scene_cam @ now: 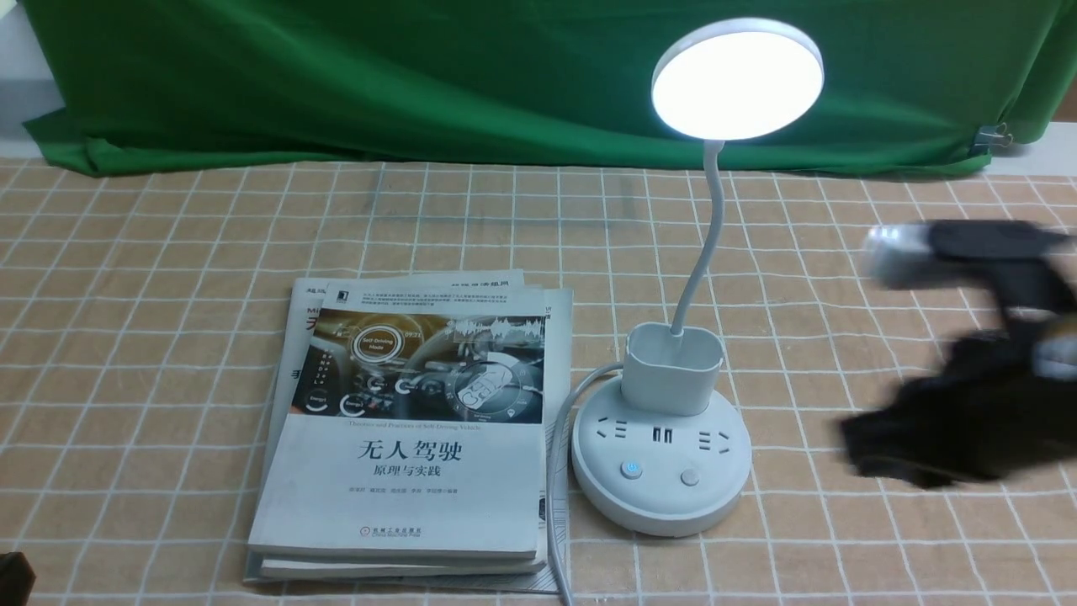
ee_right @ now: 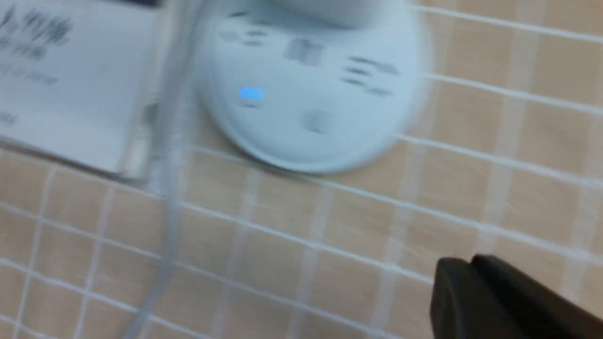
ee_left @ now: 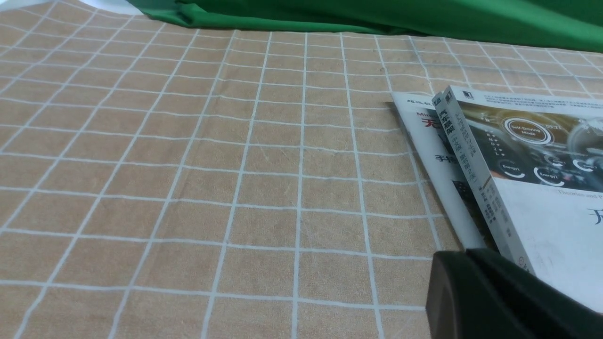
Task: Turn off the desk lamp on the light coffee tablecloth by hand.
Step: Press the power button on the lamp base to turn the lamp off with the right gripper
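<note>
With the desk lamp [scene_cam: 663, 471] lit on the gridded tablecloth [scene_cam: 841, 539] beside the books [scene_cam: 404, 480], the closed, empty right claw [ee_right: 471, 263] appears to be approaching; next, its tip should align above the power button [scene_cam: 632, 470] and press.

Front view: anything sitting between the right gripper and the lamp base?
Nothing stands there: in the front view, only grid-lined tablecloth shows between the blurred right gripper and the lamp base.
</note>
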